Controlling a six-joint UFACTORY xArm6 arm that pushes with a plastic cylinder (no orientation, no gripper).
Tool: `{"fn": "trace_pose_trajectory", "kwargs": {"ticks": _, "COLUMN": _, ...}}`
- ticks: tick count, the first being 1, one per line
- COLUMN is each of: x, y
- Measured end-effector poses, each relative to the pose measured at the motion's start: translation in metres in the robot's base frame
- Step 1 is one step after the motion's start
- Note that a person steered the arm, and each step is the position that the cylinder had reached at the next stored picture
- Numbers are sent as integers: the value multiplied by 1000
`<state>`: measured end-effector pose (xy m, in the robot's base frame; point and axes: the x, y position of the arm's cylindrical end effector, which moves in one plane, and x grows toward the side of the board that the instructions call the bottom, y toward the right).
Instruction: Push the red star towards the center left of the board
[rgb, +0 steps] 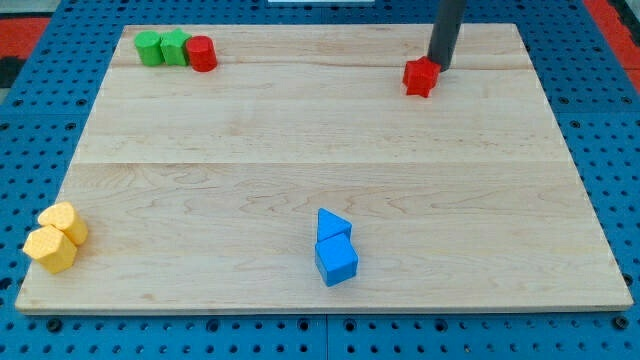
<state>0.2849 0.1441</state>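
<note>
The red star (421, 77), a small, bright, chunky block, sits near the board's (300, 160) top edge, right of centre. My tip (441, 66) touches its upper right side; the rod has no jaws and holds nothing.

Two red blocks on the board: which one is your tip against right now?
The red star at the view's top right; my tip sits at its upper right edge. The red cylinder sits far left beside the green blocks.

Rod (446, 30) cut off by view's top edge.
</note>
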Motion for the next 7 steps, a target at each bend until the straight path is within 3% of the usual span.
{"fn": "trace_pose_trajectory", "kwargs": {"ticks": 4, "x": 64, "y": -39}}
{"fn": "trace_pose_trajectory", "kwargs": {"ticks": 7, "x": 64, "y": -153}}
